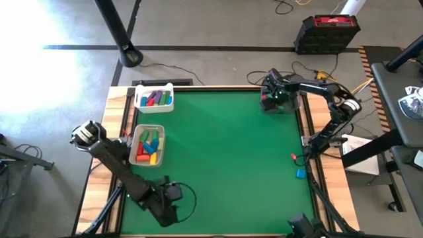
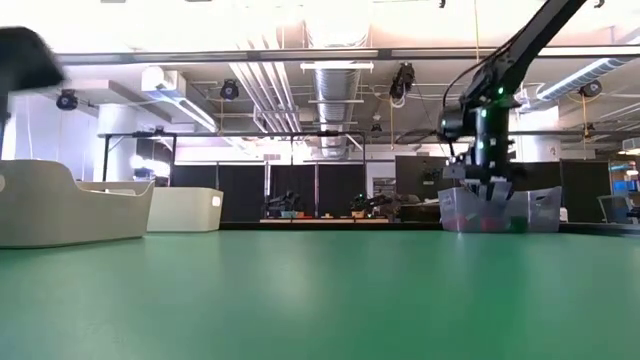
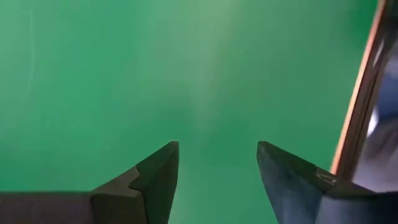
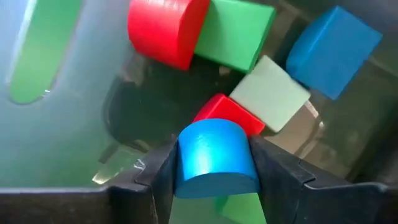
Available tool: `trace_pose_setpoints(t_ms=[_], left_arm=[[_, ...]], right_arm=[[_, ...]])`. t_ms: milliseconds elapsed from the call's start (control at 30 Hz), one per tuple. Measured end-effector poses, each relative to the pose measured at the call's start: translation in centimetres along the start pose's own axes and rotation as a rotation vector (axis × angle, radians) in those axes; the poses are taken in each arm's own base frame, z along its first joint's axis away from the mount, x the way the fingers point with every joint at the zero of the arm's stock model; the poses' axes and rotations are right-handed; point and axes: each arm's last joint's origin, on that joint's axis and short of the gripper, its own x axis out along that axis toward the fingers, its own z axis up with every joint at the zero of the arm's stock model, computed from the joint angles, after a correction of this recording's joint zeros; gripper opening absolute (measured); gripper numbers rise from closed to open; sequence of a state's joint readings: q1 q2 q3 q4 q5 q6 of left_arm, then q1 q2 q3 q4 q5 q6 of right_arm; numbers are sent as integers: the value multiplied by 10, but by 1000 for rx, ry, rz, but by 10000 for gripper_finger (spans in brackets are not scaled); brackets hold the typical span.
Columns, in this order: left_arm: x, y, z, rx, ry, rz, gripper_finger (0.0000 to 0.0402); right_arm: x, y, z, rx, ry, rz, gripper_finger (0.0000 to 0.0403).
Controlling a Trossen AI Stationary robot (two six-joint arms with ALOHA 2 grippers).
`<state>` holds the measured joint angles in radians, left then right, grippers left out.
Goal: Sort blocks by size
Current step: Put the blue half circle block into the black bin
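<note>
The right claw (image 4: 214, 168) is over a clear bin (image 2: 545, 210) at the far right corner of the counter (image 1: 225, 158), fingers closed on a blue block with a rounded top (image 4: 214, 155). In the high view the arm covers this bin and its contents cannot be made out there. The right wrist view shows, under the claw, a red block (image 4: 165, 28), a green block (image 4: 236, 31), a second blue block (image 4: 333, 50), a pale green block (image 4: 270, 93) and another red block (image 4: 227, 112), partly hidden.

Two white trays sit at the left edge: the far tray (image 1: 140, 100) and the near tray (image 1: 158, 129), both holding mixed coloured blocks; individual sizes are hard to tell.

A small red block (image 1: 293, 157) and a blue block (image 1: 301, 173) lie loose near the right edge.

The left claw (image 3: 214, 180) hangs above bare green near the front left, fingers apart, holding nothing.

No legible writing.
</note>
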<state>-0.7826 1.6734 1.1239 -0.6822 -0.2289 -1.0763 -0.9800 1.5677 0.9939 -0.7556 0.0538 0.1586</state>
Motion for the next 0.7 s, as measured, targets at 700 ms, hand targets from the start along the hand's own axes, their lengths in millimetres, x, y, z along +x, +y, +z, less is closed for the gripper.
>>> trace_pose_setpoints(t_ms=[700], left_arm=[[-12, 16, -57, -254, 404, 294, 201]], right_arm=[[-11, -18, -1, 4, -32, -85, 170]])
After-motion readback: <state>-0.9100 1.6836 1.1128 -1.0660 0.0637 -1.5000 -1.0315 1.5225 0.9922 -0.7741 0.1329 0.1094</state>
